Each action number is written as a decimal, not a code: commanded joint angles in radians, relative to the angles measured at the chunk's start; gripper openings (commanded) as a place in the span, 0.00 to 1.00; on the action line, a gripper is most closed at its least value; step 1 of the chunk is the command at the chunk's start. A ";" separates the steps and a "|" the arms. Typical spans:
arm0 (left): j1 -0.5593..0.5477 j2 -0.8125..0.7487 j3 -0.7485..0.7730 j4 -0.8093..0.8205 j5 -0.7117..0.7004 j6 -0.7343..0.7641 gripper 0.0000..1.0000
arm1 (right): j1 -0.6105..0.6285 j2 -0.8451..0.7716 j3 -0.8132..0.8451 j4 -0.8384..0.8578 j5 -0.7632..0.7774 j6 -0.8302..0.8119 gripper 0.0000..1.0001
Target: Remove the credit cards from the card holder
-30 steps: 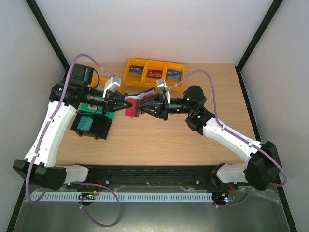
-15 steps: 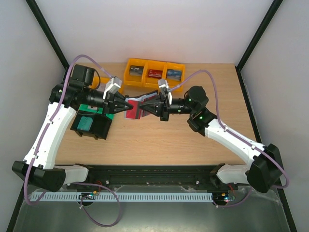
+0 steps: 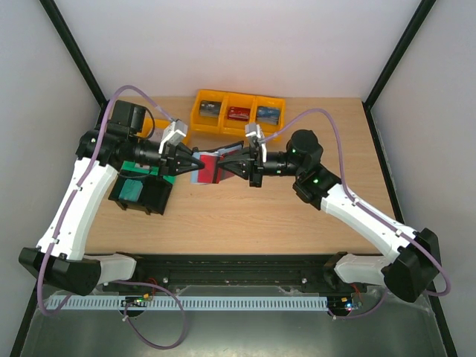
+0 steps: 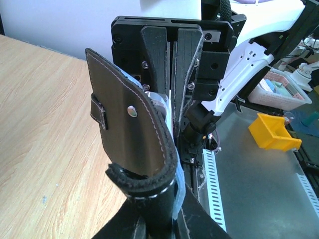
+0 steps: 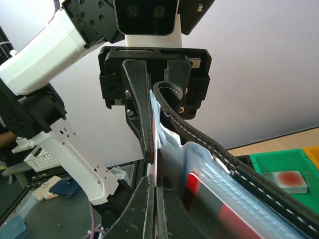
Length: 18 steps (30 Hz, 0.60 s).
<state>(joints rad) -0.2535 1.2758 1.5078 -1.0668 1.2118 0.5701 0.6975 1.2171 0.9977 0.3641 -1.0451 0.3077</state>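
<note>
Mid-extraction, I'd judge. The left end effector point(image 3: 195, 159) clamps the card holder point(image 3: 213, 165) above the desk point(image 3: 245, 216) from its 9 o'clock. The right end effector point(image 3: 227, 165), at 3 o'clock, is pinched nearly closed on a thin pale edge; next comes a straight pull. Whether that edge is a credit card or pocket film, I can't tell.

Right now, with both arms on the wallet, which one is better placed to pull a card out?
Probably the right. The right gripper is shut on a thin edge at the pockets, near the red card, while the left gripper clamps the card holder's black cover.
</note>
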 commanded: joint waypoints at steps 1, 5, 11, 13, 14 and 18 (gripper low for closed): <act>0.021 -0.021 -0.003 -0.012 0.009 0.029 0.09 | -0.019 -0.051 0.043 -0.067 0.012 -0.071 0.02; 0.036 -0.022 -0.021 0.004 0.005 0.010 0.09 | -0.056 -0.063 0.045 -0.130 0.023 -0.090 0.02; 0.056 -0.030 -0.044 0.033 -0.006 -0.029 0.05 | -0.098 -0.069 0.034 -0.151 0.036 -0.087 0.02; 0.060 -0.029 -0.053 0.043 -0.008 -0.042 0.02 | -0.103 -0.064 0.036 -0.151 0.037 -0.082 0.02; 0.063 -0.029 -0.059 0.050 -0.008 -0.049 0.02 | -0.106 -0.061 0.038 -0.156 0.038 -0.083 0.02; 0.102 -0.032 -0.111 0.159 -0.045 -0.180 0.02 | -0.151 -0.050 0.088 -0.282 0.093 -0.153 0.02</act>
<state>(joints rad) -0.1883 1.2690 1.4452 -1.0222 1.1843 0.5083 0.5842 1.1706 1.0145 0.1833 -1.0058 0.2234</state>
